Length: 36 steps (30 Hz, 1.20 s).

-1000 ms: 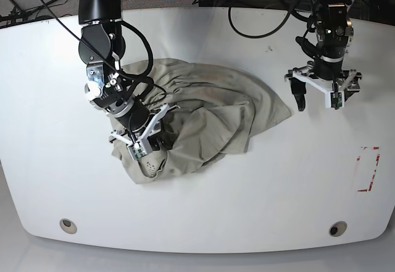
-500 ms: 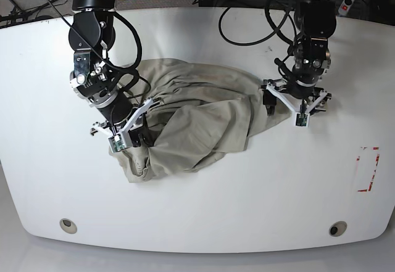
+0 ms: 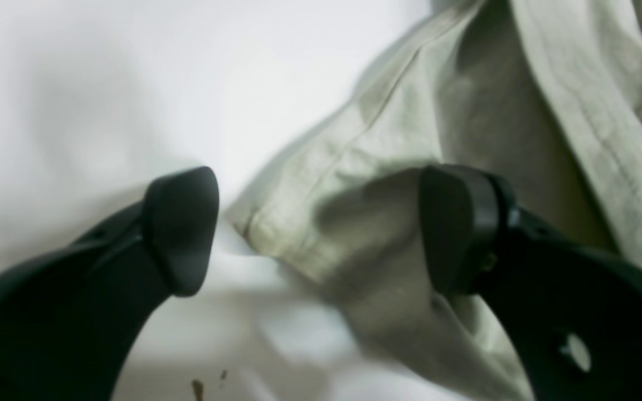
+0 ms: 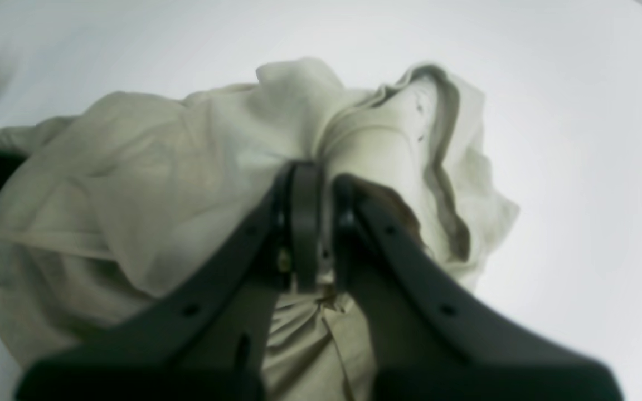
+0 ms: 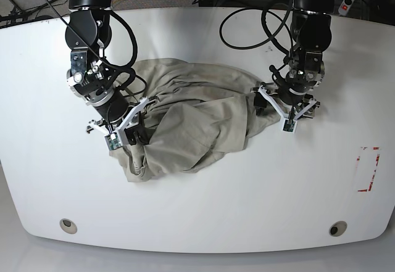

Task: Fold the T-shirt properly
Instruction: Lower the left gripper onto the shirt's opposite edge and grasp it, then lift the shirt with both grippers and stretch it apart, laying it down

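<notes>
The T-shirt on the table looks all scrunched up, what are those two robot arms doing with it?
They are working on folding the T-shirt, which lies crumpled on the white table. The right gripper is shut, pinching a bunch of the cloth. The left gripper is open, its jaws standing on either side of a hemmed corner on the shirt's other side, not closed on it yet.

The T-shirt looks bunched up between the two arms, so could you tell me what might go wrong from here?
1. The left tool is open around a hemmed corner of the T-shirt; closing may pinch several layers or miss the thin edge.
2. The right tool is shut on a gathered wad, so pulling could drag the whole crumpled heap rather than spread it.
3. With the cloth crumpled on the table, folds may stay trapped underneath.
</notes>
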{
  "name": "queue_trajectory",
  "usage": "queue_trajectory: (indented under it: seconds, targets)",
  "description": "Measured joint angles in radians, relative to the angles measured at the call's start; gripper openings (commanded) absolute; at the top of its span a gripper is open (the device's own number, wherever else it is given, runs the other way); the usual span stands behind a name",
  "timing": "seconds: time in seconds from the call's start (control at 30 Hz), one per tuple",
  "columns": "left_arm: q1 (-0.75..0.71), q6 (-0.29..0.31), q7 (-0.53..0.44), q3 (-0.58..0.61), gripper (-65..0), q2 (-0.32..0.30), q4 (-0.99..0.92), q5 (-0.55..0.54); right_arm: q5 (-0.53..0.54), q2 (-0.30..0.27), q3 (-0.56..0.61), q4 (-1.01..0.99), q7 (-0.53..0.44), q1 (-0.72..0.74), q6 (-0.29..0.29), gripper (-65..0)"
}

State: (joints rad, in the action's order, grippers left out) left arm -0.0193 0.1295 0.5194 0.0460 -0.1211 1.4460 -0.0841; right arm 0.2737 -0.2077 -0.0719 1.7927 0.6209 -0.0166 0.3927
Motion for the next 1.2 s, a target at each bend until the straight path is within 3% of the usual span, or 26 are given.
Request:
queue_trajectory:
  seconds: [0.2, 0.27, 0.57, 0.77, 0.83, 0.93, 1.2]
  targets:
    - [0.011, 0.006, -0.053, 0.000, -58.6, -0.001, -0.050, -0.014, 0.000, 0.000, 0.000, 0.009, 0.001, -0.003, 0.000, -65.0]
    - [0.019, 0.008, -0.074, 0.000, -63.5, -0.001, -0.082, -0.019, -0.001, 0.000, -0.002, 0.019, 0.001, -0.007, 0.000, -65.0]
    - [0.032, 0.010, -0.080, -0.002, -64.0, -0.005, -0.112, -0.021, 0.000, 0.000, -0.090, 0.081, 0.004, -0.029, 0.000, -65.0]
    - [-0.005, 0.000, 0.022, -0.008, -64.0, -0.053, 0.031, 0.010, 0.005, -0.014, -0.158, 0.093, 0.010, -0.005, 0.006, -65.0]
    - [-0.003, 0.002, 0.086, -0.012, -64.0, -0.058, 0.064, 0.013, -0.002, -0.038, -0.163, 0.087, 0.014, 0.029, -0.003, -65.0]
    - [0.022, 0.004, 0.095, -0.037, -64.0, -0.050, 0.123, 0.005, 0.003, -0.063, -0.163, 0.050, 0.045, 0.116, 0.000, -65.0]
    - [0.114, -0.002, 0.237, -0.100, -64.0, -0.054, 0.278, 0.012, 0.005, -0.111, -0.156, -0.142, 0.096, 0.359, 0.006, -65.0]
